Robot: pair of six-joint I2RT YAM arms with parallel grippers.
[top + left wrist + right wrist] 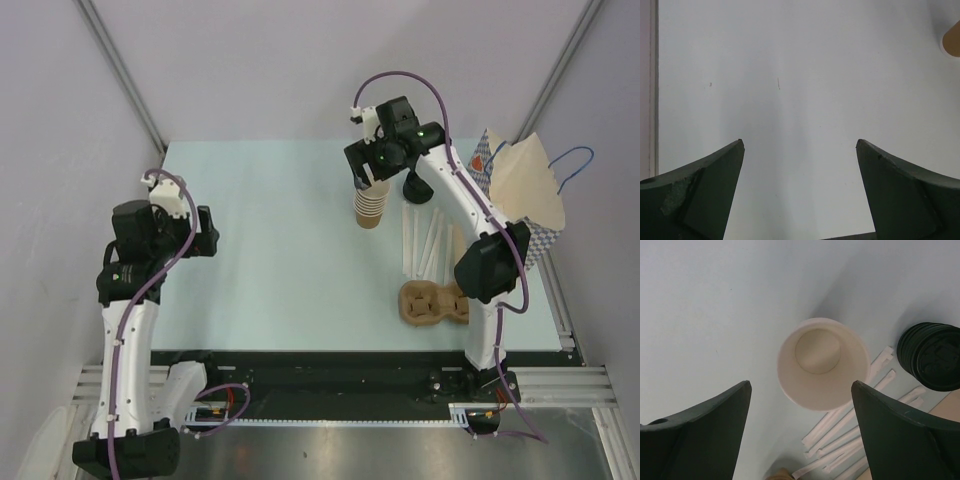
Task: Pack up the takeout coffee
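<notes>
No lidded coffee cup shows in any view. A stack of lidless tan cups [370,207] stands at the back of the table. My right gripper [364,178] hovers right above it, open and empty. In the right wrist view the top cup's white inside [822,362] lies just beyond my open right gripper [800,383]. A stack of black lids [415,188] stands to the right of the cups and also shows in the right wrist view [932,356]. My left gripper [210,232] is open and empty over the bare left side of the table [800,141].
White wrapped straws [428,248] lie in front of the lids and show in the right wrist view [850,432]. A brown pulp cup carrier [432,303] lies near the front right. A patterned paper bag [525,195] with a blue handle stands open at the right edge.
</notes>
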